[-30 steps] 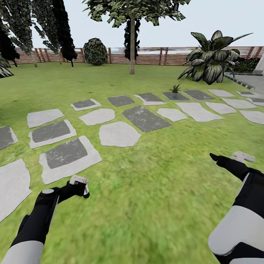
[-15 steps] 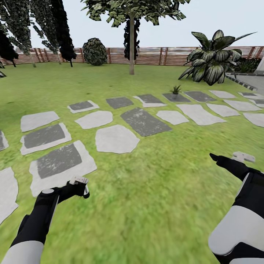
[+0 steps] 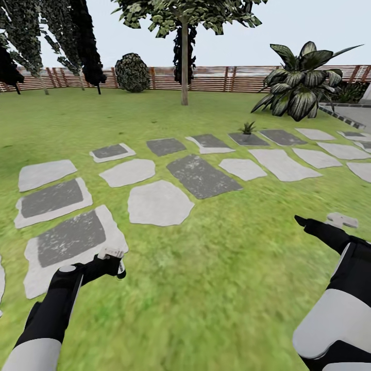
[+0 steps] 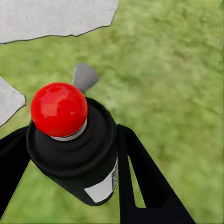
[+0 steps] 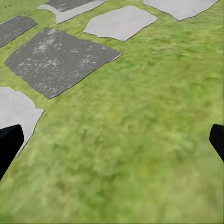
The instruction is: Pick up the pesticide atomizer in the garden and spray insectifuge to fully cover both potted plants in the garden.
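My left gripper (image 3: 112,264) is low at the left of the head view, shut on the pesticide atomizer (image 4: 74,154). The left wrist view shows its dark bottle, red top (image 4: 59,109) and white label between the black fingers (image 4: 140,172). My right gripper (image 3: 322,222) hangs over grass at the right, open, its fingertips (image 5: 9,144) far apart with nothing between them. One small potted plant (image 3: 248,127), a low green rosette, stands on a far stepping stone right of centre. A second one is out of view.
Flat light and dark stepping stones (image 3: 201,175) cross the grass ahead. A big striped-leaf plant (image 3: 299,85) stands at the far right by a paved edge (image 3: 344,116). A tree trunk (image 3: 184,62), a round dark shrub (image 3: 133,72) and the brown slatted fence (image 3: 221,78) line the back.
The whole head view has shifted: the stepping stones slide left and nearer, so the camera has moved. Both arms keep their pose and the atomizer stays held.
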Robot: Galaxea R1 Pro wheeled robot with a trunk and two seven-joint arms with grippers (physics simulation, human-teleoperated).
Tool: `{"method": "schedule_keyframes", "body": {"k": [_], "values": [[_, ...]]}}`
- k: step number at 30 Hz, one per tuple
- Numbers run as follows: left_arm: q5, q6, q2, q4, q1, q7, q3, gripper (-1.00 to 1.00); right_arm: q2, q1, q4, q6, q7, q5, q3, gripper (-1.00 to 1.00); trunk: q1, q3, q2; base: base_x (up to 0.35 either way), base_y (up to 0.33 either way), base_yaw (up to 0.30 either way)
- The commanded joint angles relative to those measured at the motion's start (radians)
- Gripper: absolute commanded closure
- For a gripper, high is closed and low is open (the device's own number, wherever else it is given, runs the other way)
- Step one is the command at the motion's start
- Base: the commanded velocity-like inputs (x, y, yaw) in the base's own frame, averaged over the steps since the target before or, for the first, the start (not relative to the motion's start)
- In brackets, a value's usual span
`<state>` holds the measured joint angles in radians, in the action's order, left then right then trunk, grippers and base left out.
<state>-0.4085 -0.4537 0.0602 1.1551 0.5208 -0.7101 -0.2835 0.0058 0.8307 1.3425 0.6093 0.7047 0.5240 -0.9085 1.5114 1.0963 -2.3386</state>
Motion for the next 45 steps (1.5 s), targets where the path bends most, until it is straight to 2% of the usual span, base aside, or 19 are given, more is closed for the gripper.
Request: {"method": "schedule_keyframes", "body": {"k": [1,45], "values": [[-0.006,-0.004,0.000,0.001,0.001,-0.008,-0.002,1.00,0.001,0.001,0.001,0.001,0.010,0.010,-0.003,-1.00,0.000,0.001,0.000,0.340,-0.082,0.000],[-0.005,-0.004,0.000,0.001,0.001,-0.008,-0.001,1.00,0.000,0.002,0.001,0.001,0.010,0.011,-0.003,-1.00,0.000,0.001,0.000,0.340,-0.082,0.000]]}}
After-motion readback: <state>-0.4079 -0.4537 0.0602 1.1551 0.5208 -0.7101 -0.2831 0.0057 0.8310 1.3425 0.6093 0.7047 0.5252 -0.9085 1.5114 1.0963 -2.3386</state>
